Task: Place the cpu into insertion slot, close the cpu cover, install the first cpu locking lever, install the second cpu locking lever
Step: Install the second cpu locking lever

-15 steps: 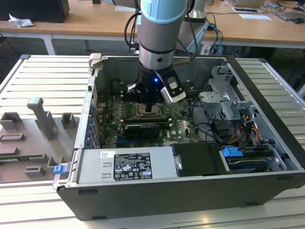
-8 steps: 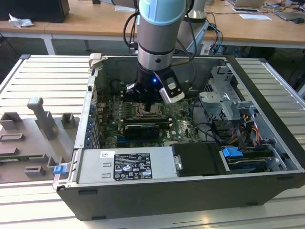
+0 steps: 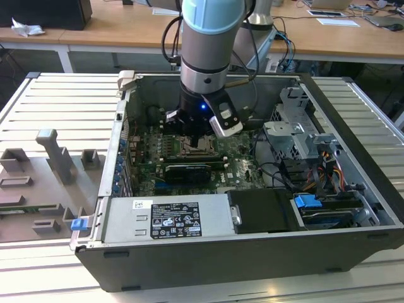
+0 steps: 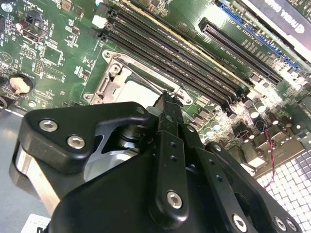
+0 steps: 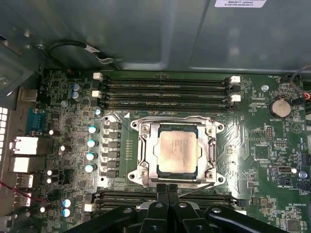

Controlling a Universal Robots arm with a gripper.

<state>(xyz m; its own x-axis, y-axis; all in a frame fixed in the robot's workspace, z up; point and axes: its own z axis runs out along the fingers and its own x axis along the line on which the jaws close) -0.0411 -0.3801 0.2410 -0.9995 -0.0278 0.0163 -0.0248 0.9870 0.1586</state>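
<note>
1. Your claw (image 5: 167,190) hangs low inside the PC case (image 3: 353,208), just off one edge of the insertion slot (image 5: 141,151); fingers (image 4: 167,121) look pressed together, nothing seen btwn them
2. The cpu (image 5: 176,151) sits flat in the slot, directly ahead of the fingertips, pale top showing
3. The cpu cover (image 5: 212,148) lies down around the chip, framing it
4. A thin locking lever (image 5: 197,187) runs along the socket edge nearest the claw, right by the tips; can't tell if touching
5. Memory slots (image 5: 165,90) lie beyond the socket, on the far side from the claw
</note>
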